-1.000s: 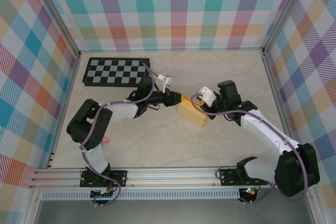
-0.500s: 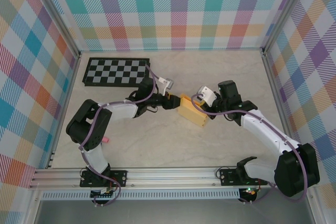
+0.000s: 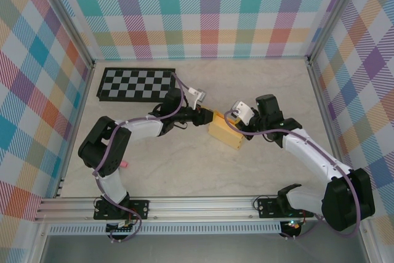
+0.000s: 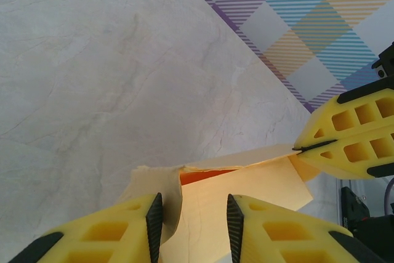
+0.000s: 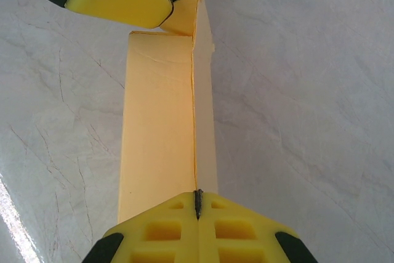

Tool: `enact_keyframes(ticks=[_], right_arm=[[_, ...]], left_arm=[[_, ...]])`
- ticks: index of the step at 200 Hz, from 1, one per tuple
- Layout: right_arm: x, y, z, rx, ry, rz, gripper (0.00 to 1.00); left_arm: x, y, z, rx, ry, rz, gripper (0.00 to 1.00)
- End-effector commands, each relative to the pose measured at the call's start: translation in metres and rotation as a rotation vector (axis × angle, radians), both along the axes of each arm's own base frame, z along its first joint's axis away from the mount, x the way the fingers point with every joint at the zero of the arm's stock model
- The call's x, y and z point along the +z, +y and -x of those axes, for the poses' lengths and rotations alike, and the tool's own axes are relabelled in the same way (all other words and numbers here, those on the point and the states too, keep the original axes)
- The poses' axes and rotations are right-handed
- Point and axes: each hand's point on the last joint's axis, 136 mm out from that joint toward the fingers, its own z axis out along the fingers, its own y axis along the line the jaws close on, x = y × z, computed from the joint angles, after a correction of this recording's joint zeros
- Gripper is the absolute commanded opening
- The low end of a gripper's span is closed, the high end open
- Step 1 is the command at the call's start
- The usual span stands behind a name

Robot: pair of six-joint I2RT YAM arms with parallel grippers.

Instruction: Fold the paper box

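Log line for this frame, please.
left gripper: open around paper box end flap | right gripper: shut on box's opposite end | fold: flap not yet tucked

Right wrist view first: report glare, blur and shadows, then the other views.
Right wrist view: a glare streak on the table at lower left; the paper box is sharp. Left wrist view: even light, no glare. Top external view: even light, faint shadows under the arms.
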Motion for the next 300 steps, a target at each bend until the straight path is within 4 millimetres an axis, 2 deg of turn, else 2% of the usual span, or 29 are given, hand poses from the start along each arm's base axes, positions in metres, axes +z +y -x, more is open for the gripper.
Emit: enact_keyframes(ticks=[1, 15, 40, 57, 74, 102, 149, 189, 223, 251, 300], right_arm=[[-0.011, -0.003, 0.008, 0.002, 0.046, 0.010, 0.00], [-0.011, -0.003, 0.007, 0.000, 0.047, 0.012, 0.00], [-0.013, -0.003, 0.008, 0.001, 0.047, 0.015, 0.00], [-0.013, -0.003, 0.009, 0.006, 0.047, 0.015, 0.00], [-0.012, -0.002, 0.011, 0.012, 0.055, 0.003, 0.00], [-0.008, 0.000, 0.009, 0.008, 0.063, -0.025, 0.00], [-0.005, -0.001, 0.009, 0.001, 0.092, -0.056, 0.00], [-0.003, -0.001, 0.010, 0.007, 0.119, -0.092, 0.00], [0.000, 0.011, 0.016, 0.074, 0.143, -0.149, 0.00], [-0.001, 0.016, 0.018, 0.102, 0.186, -0.152, 0.00], [0.010, 0.014, 0.014, 0.094, 0.250, -0.242, 0.00]], left_arm=[[0.014, -0.013, 0.008, -0.062, -0.020, 0.044, 0.35], [0.018, -0.014, 0.006, -0.054, -0.016, 0.062, 0.38], [0.020, -0.007, 0.000, 0.001, -0.040, 0.039, 0.52], [0.012, 0.002, -0.002, 0.023, -0.069, -0.023, 0.57], [-0.007, 0.007, -0.001, 0.029, -0.053, -0.090, 0.60], [-0.029, 0.010, -0.002, 0.046, -0.021, -0.114, 0.60], [-0.034, 0.007, -0.003, 0.037, -0.010, -0.106, 0.60], [-0.045, 0.021, 0.006, 0.062, 0.003, -0.131, 0.60], [-0.063, 0.023, 0.000, 0.116, 0.057, -0.132, 0.60], [-0.060, 0.024, -0.009, 0.156, 0.033, -0.122, 0.60], [-0.063, 0.023, -0.016, 0.155, 0.026, -0.169, 0.59]])
